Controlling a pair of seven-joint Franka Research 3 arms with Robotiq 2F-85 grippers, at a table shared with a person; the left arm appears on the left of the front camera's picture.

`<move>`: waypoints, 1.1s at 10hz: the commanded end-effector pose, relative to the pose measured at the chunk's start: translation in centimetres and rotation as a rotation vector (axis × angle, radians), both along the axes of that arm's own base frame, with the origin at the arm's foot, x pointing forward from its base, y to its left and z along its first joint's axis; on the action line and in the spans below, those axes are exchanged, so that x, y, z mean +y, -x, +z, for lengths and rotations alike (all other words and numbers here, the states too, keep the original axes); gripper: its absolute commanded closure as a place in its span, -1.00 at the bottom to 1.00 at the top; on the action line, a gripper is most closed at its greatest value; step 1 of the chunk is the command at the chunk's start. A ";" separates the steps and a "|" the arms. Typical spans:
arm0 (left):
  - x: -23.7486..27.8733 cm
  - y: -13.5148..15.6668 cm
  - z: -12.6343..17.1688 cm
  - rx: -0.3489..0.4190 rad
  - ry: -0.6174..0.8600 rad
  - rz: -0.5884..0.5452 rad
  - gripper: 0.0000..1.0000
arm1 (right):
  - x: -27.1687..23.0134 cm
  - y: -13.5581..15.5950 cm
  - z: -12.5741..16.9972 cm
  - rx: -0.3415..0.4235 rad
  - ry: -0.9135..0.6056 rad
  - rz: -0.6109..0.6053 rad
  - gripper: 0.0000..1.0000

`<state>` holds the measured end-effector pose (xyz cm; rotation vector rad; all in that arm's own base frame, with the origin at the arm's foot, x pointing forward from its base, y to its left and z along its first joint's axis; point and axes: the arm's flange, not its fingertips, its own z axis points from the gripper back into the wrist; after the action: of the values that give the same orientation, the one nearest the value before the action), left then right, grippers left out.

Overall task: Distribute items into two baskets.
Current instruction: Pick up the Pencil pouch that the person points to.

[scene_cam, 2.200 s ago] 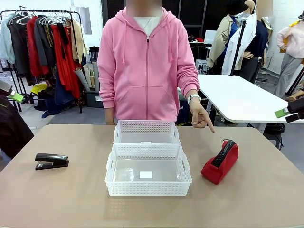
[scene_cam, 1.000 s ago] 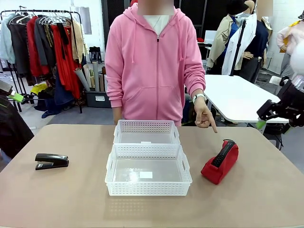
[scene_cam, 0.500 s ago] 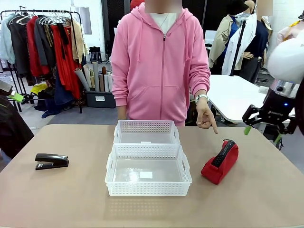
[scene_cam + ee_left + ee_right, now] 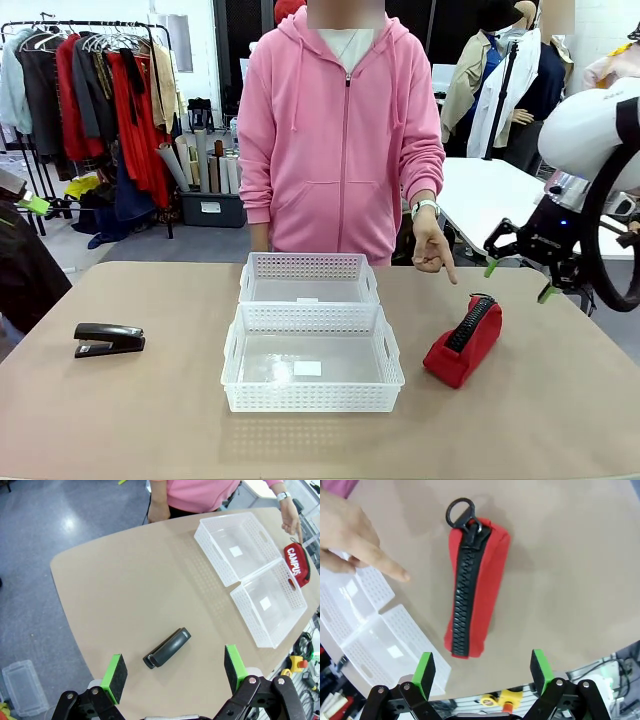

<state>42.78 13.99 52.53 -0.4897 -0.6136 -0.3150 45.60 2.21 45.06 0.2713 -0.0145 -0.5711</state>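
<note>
Front view: near basket [image 4: 312, 402] and far basket [image 4: 308, 264] both stand empty. The black stapler [image 4: 108, 338] lies at table left and the red zip pouch [image 4: 463, 340] at right, so both placements are outstanding. The right gripper [image 4: 517, 280] hangs fully open, holding nothing, just beyond the pouch, where the person's hand [image 4: 430, 248] points.
Left wrist view: the left gripper [image 4: 173, 672] is fully open and empty, high above the stapler.
Right wrist view: the pouch lies untouched below the spread pads.

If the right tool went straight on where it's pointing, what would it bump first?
Probably the red soft zip pouch with the black zipper, lying on the tan table straight ahead of the open right tool.
</note>
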 end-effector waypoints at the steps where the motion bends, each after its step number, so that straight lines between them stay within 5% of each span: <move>1: 0.1 0.0 0.0 -0.004 0.008 -0.004 -1.00 | 2.1 -1.5 -0.3 -0.002 -0.019 -0.081 -1.00; 11: 0.1 0.0 0.0 -0.004 0.008 -0.004 -1.00 | 5.5 -1.6 -5.0 0.136 0.040 -0.170 -1.00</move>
<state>42.78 13.99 52.53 -0.4896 -0.6135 -0.3149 47.17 7.10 40.47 0.2265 0.0850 -0.7240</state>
